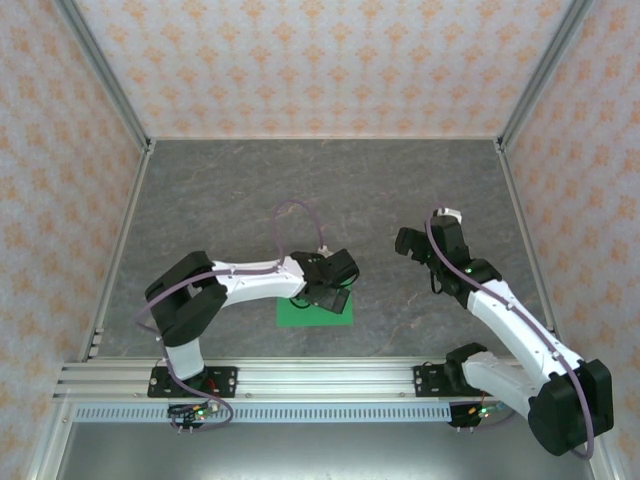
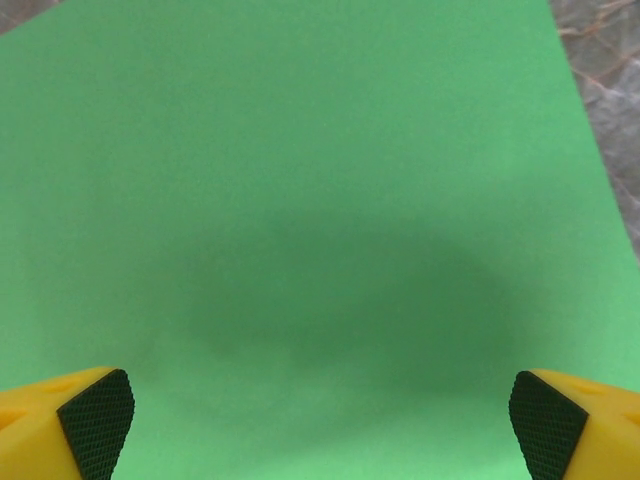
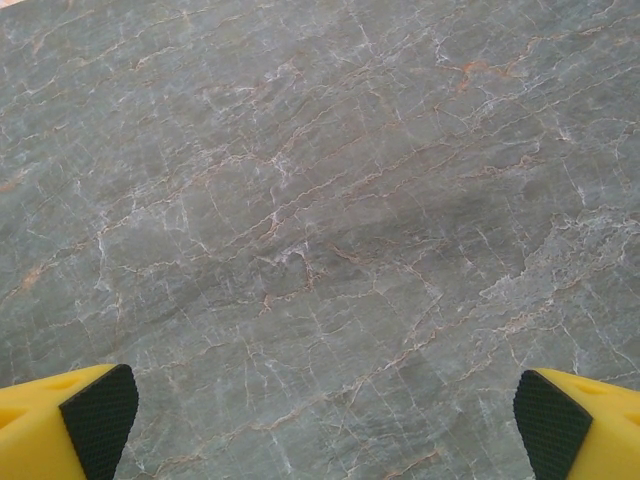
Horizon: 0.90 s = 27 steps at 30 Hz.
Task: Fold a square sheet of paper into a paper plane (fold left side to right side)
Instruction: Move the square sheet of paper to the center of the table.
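The square sheet of paper, bright green and flat, lies on the grey stone-pattern table near the front middle. My left gripper hangs right over its upper part and hides that part in the top view. In the left wrist view the paper spreads flat beneath the left gripper, whose yellow fingers stand wide apart with nothing between them. My right gripper is off to the right of the paper, open above bare table, its black pads far apart.
Metal posts and patterned walls enclose the table on the left, back and right. An aluminium rail runs along the front edge with both arm bases on it. A purple cable loops up behind the left wrist.
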Motion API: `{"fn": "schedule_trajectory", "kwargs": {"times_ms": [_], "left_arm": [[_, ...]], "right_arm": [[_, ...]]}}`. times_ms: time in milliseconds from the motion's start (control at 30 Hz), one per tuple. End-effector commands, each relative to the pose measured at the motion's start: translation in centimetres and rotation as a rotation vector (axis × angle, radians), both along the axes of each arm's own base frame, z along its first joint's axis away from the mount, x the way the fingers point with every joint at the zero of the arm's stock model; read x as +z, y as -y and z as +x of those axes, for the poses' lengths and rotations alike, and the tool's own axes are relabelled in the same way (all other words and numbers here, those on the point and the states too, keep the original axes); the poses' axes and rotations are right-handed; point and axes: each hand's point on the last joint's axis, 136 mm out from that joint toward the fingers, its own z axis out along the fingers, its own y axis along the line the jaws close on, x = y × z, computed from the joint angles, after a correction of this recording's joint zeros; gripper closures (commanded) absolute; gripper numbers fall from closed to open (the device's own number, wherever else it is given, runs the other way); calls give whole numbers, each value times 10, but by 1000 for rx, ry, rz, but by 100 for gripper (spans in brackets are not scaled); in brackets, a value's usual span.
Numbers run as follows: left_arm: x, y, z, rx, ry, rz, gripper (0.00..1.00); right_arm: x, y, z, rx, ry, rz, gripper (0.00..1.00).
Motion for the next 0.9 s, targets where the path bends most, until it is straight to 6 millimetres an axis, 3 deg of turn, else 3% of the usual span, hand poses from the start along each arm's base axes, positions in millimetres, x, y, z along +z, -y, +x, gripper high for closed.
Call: {"fn": "schedule_trajectory", "kwargs": {"times_ms": [0, 367, 867], "left_arm": [[-2, 3, 2, 41, -48, -24, 1], [-23, 0, 16, 80, -152, -66, 3], [-25, 15, 102, 59, -169, -70, 6]], "right_arm": [[13, 2, 3, 3, 16, -40, 0], [10, 4, 4, 1, 5, -60, 0], [9, 4, 2, 7, -7, -66, 0]]}}
